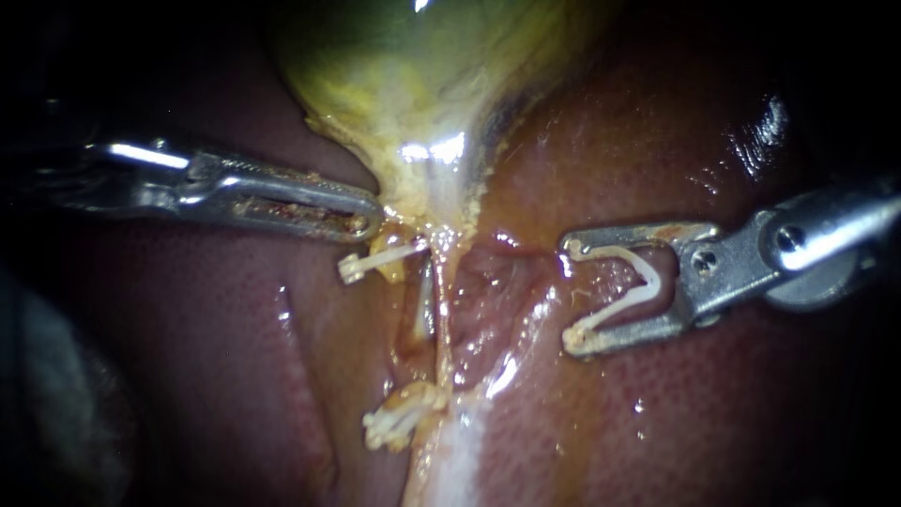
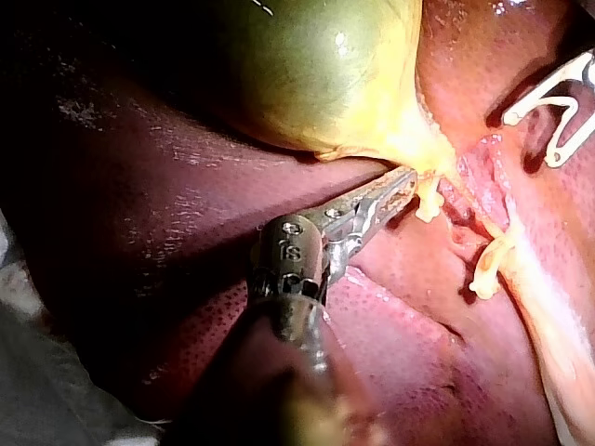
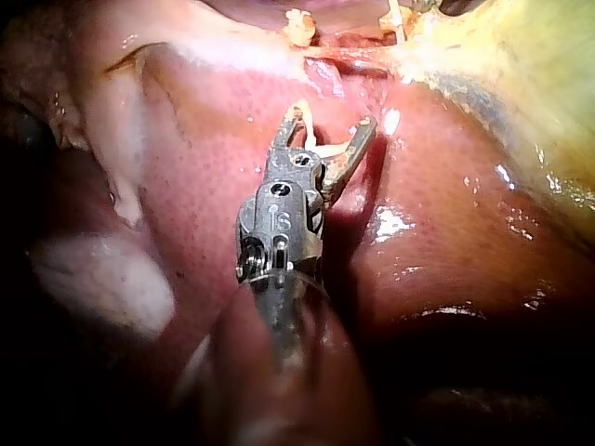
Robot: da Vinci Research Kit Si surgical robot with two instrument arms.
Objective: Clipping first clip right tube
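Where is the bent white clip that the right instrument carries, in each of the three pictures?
Endoscope view: the white clip lies right of centre, at the tip of the right instrument.
Left wrist view: white clip, far beyond the left instrument, past the gallbladder's neck.
Right wrist view: white clip, near the middle, at its own instrument's tip.
Shared landmark: the green gallbladder.

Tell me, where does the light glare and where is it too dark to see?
Endoscope view: glare on the left instrument, gallbladder neck and liver; corners black. Left wrist view: liver beside the instrument lies in shadow. Right wrist view: glints on liver beside the right instrument, which holds a clip.
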